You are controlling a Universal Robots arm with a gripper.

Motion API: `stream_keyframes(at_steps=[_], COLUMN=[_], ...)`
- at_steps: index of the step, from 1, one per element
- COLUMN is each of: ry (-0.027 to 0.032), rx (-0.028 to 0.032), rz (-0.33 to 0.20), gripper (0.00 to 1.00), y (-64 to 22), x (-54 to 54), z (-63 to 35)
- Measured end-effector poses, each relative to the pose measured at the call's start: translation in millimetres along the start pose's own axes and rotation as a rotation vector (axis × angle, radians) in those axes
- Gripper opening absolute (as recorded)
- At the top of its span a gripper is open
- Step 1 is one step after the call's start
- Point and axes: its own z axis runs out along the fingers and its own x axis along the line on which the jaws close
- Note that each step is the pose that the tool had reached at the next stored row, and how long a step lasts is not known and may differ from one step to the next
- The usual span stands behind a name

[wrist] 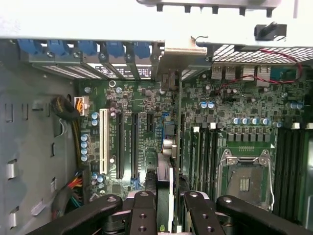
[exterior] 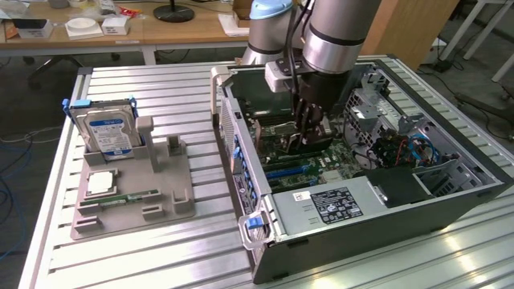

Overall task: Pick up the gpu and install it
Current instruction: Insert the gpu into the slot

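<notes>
Two fingers of the gripper squeeze the gpu tight, deep inside the computer case.
Is it in yet?
Can't tell. Its bottom edge is hidden near the case's green board.
What could go wrong?
If it leans, it could miss its slot and scrape the board.
</notes>
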Motion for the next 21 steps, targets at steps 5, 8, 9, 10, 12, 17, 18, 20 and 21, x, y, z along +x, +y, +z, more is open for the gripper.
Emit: stream_keyframes(at_steps=[5, 8, 9, 10, 12, 17, 18, 20, 21], ry=[0.0002, 0.0003, 0.0002, 0.0003, 0.0005, 0.0002, 0.0002, 0.0006, 0.0007], rx=[0.0000, 0.0000, 0.0001, 0.0000, 0.0004, 0.0006, 0.0006, 0.0004, -0.0004], rz=[0.000, 0.000, 0.000, 0.000, 0.000, 0.000, 0.000, 0.000, 0.000], gripper=[0.27, 0.27, 0.27, 0.27, 0.27, 0.27, 0.27, 0.27, 0.27], y=[0.8, 1.2, 1.2, 1.2, 1.3, 1.3, 0.9, 0.6, 0.6], x=[0.2, 0.4, 0.4, 0.4, 0.5, 0.5, 0.5, 0.5, 0.6], z=[9.0, 14.4, 15.6, 16.5, 17.3, 19.1, 20.3, 21.3, 21.5])
